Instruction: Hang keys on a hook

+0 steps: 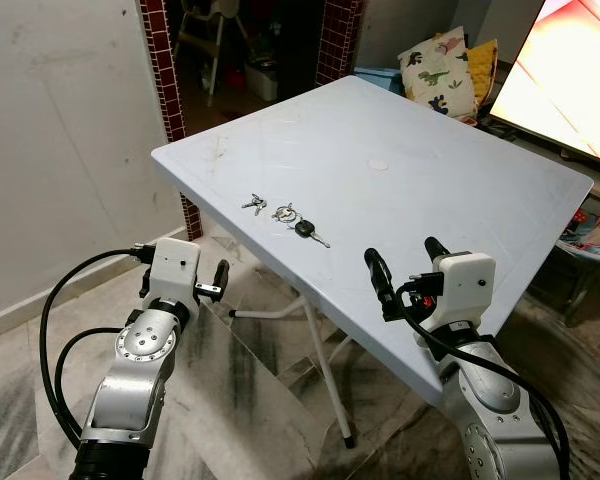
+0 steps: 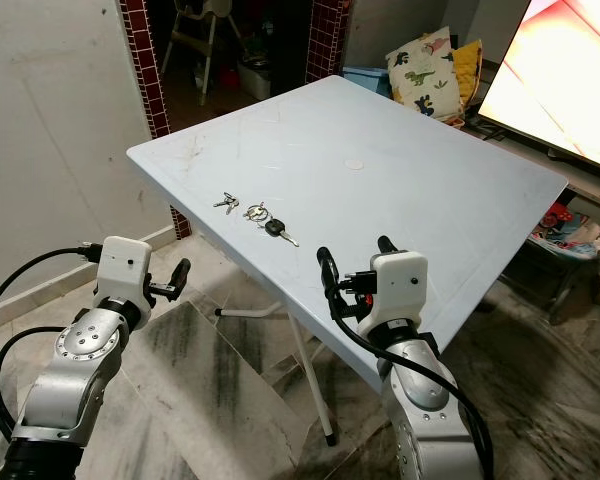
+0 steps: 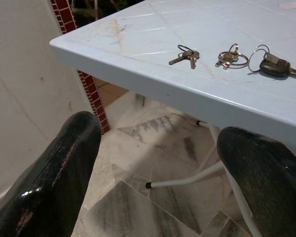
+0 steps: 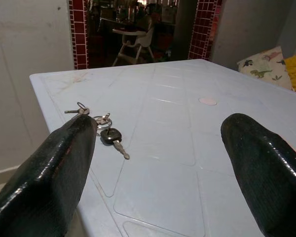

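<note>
Three bunches of keys lie in a row near the left edge of a pale blue plastic table [image 1: 460,190]: two small keys on a ring [image 1: 254,203], a ring with small keys [image 1: 284,212], and a black-headed car key [image 1: 308,231]. My right gripper [image 1: 402,252] is open, held low at the table's near corner, a short way right of the car key, with nothing between its fingers. My left gripper [image 3: 160,136] is open too and hangs left of the table edge, a little above table height, pointing towards the keys [image 3: 187,54] from outside the edge.
The table stands on thin white folding legs [image 1: 325,370] over a marble floor. A white wall is on the left, with a red tiled pillar [image 1: 165,60] and a dark doorway behind. A dinosaur cushion [image 1: 435,65] and a lit screen [image 1: 570,70] are at the far right.
</note>
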### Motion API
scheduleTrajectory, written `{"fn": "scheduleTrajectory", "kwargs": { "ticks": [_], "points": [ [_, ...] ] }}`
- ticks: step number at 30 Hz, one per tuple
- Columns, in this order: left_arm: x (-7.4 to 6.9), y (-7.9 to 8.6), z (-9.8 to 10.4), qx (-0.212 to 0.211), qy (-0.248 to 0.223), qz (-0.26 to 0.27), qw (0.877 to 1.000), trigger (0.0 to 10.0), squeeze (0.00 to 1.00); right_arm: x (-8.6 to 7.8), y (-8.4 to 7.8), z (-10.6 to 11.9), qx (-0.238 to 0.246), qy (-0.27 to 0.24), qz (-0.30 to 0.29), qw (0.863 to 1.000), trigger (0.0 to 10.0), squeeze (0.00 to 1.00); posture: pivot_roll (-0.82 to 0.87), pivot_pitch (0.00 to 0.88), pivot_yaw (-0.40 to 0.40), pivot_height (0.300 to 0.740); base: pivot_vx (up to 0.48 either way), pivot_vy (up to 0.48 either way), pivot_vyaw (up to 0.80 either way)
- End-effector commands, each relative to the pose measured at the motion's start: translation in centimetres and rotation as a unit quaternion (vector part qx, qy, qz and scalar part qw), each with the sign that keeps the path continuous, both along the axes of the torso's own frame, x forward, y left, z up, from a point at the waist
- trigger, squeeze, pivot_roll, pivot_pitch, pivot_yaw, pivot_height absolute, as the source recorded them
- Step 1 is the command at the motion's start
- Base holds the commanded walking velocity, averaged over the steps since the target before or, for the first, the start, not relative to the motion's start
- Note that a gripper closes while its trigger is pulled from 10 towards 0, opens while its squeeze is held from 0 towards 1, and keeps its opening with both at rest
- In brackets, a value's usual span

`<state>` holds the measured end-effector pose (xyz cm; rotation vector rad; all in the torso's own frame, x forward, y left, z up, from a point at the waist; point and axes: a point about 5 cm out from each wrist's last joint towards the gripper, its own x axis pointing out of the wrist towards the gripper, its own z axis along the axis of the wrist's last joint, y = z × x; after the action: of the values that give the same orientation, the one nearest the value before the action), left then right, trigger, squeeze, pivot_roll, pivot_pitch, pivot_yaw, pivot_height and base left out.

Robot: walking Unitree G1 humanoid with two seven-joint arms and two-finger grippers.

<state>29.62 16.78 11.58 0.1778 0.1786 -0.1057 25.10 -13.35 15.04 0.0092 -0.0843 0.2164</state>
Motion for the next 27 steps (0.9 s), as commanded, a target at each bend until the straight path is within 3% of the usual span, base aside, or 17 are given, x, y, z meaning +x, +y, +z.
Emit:
{"fn": "scheduleTrajectory", "kwargs": {
  "ticks": [1,26,27],
  "points": [
    [-0.03,-0.15,-0.29,-0.001,0.009,-0.005,1.000,10.0,0.00,0.01,-0.31,-0.20,-0.001,0.007,-0.008,1.000,10.0,0.00,0.08,0.000,-0.087,0.740,0.000,0.000,0.00],
    [-0.03,-0.15,-0.29,-0.001,0.009,-0.005,1.000,10.0,0.00,0.01,-0.31,-0.20,-0.001,0.007,-0.008,1.000,10.0,0.00,0.08,0.000,-0.087,0.740,0.000,0.000,0.00],
    [-0.10,-0.23,-0.32,-0.002,0.012,-0.009,1.000,10.0,0.00,0.02,-0.35,-0.30,-0.008,0.011,-0.009,1.000,10.0,0.00,0.00,0.000,0.000,0.740,0.000,0.000,0.00]
  ]
}}
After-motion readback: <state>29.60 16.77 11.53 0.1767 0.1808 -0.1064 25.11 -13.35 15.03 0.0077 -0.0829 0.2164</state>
